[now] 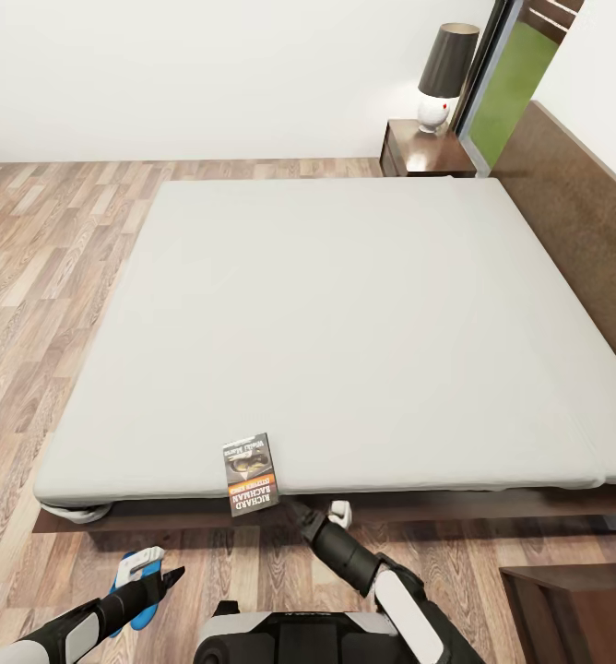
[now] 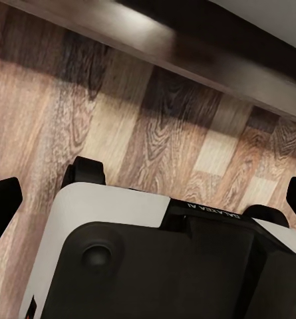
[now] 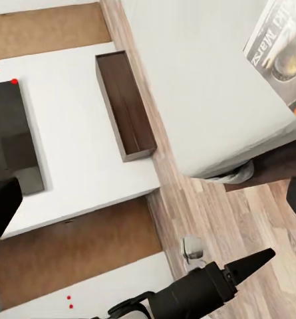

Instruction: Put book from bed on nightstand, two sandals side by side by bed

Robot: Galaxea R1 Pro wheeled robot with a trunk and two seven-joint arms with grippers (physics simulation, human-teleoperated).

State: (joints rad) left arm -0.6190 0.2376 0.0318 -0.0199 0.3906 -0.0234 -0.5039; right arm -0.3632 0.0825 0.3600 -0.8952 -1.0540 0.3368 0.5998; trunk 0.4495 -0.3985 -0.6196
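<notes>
The book [image 1: 250,474] lies at the near edge of the bed's pale mattress [image 1: 345,323], its lower end hanging over the dark frame; it also appears in the right wrist view as book [image 3: 281,46]. My right gripper [image 1: 299,509] sits just right of the book, low by the frame. It is open, its fingertips [image 3: 1,212] spread wide with nothing between them. My left gripper [image 1: 168,581] hovers low over the floor above a blue sandal [image 1: 122,579]. It is open and empty, with its fingers [image 2: 1,199] far apart. One nightstand [image 1: 425,148] stands at the far side of the headboard.
A lamp [image 1: 446,69] stands on the far nightstand. A second dark cabinet [image 1: 575,609] sits at the near right on the wood floor [image 1: 31,277]. A long low dark cabinet [image 3: 124,106] stands by the wall. My own base [image 2: 154,259] is close to the bed frame.
</notes>
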